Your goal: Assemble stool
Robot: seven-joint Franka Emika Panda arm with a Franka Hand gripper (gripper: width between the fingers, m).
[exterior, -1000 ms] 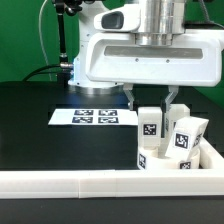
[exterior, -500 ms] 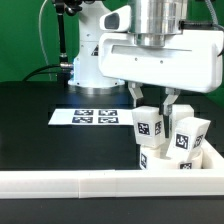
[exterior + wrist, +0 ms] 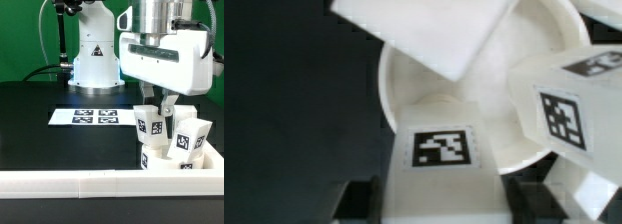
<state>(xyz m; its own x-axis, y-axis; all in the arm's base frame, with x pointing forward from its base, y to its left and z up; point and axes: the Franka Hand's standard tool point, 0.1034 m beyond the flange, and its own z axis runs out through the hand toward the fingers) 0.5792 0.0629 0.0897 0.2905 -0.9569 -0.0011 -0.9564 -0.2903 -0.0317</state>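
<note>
The gripper (image 3: 158, 104) holds one leg (image 3: 150, 127) upright, its jaws clamped on the leg's top from both sides. In the wrist view the fingers (image 3: 356, 200) flank the leg (image 3: 445, 150), whose tagged face looks toward the camera. The leg hangs tilted slightly over the seat (image 3: 172, 160), which lies near the table's front edge, toward the exterior view's right, just behind the rail (image 3: 100, 183). The rail probably braces the seat so it cannot slide while legs are pushed or screwed in.

Other legs (image 3: 186, 137) already stand on the seat, just beside the held one; how many, I cannot tell, since they overlap. The seat's rim (image 3: 393, 100) curves around the held leg in the wrist view, so the leg seems to sit over a socket near the rim. Whether it has reached the socket is hidden.

The marker board (image 3: 94, 117) lies flat farther back on the table (image 3: 40, 130), well apart from the work.
</note>
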